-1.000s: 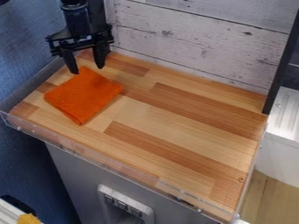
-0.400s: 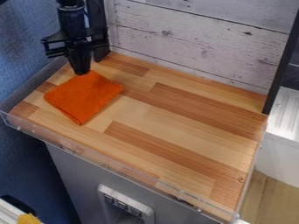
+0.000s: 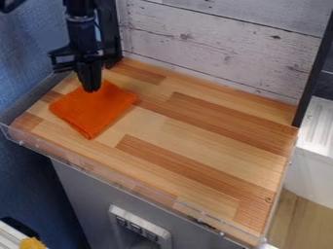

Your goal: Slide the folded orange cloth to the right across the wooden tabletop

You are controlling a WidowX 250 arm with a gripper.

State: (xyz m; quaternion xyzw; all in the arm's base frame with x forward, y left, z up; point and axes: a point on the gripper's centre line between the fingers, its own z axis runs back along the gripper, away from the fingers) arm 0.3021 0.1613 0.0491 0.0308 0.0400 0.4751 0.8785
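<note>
End effector (image 3: 92,90) at flat orange cloth (image 3: 93,111)

The folded orange cloth square (image 3: 93,111) has a matt, slightly rough, fabric look. The surface of striped wooden blocks (image 3: 195,131) looks smooth with a faint sheen, edged by a clear, glossy, plastic-looking strip (image 3: 139,188). The whitewashed plank-patterned wall panel (image 3: 214,48) shows wood grain and knots in a matt finish. The black gripper (image 3: 92,90) looks like plastic.

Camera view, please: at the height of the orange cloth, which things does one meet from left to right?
Blue wall, orange cloth, black upright bar, white ridged surface.
</note>
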